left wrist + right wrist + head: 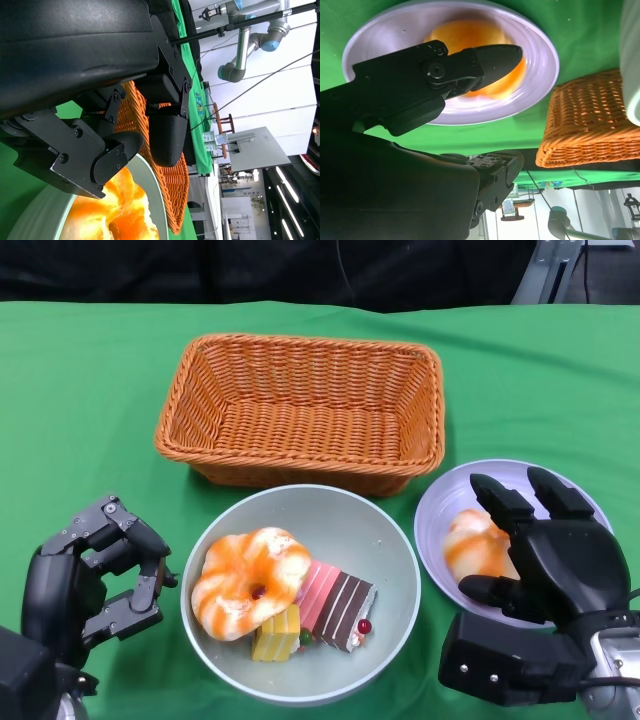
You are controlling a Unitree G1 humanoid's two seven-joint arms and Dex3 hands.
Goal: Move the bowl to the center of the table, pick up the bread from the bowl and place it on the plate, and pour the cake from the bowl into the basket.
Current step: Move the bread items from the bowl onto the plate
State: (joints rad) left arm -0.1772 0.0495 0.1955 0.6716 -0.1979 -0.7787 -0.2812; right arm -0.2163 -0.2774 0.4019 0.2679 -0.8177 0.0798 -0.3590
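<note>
- A pale green bowl [395,575] sat just in front of a wicker basket [300,410], holding a frosted ring bread [248,580], a striped cake slice [335,605] and a yellow cake piece [275,633].
- A lilac plate [440,505] lay just right of the bowl, with an orange-glazed bread [475,540] on it.
- The step in hand looked like setting that bread down: the hand should lift straight up so its fingers do not drag the bread off the plate.
- The right hand [545,560] hovered over the plate's right half, fingers [490,57] spread above the bread and pointing toward the basket; it seemed to hold nothing, though contact was hard to judge.
- The left hand [95,575] waited just left of the bowl, fingers [167,135] curled and nearly shut, gripping nothing.
- The ring bread and both cakes remained in the bowl.
</note>
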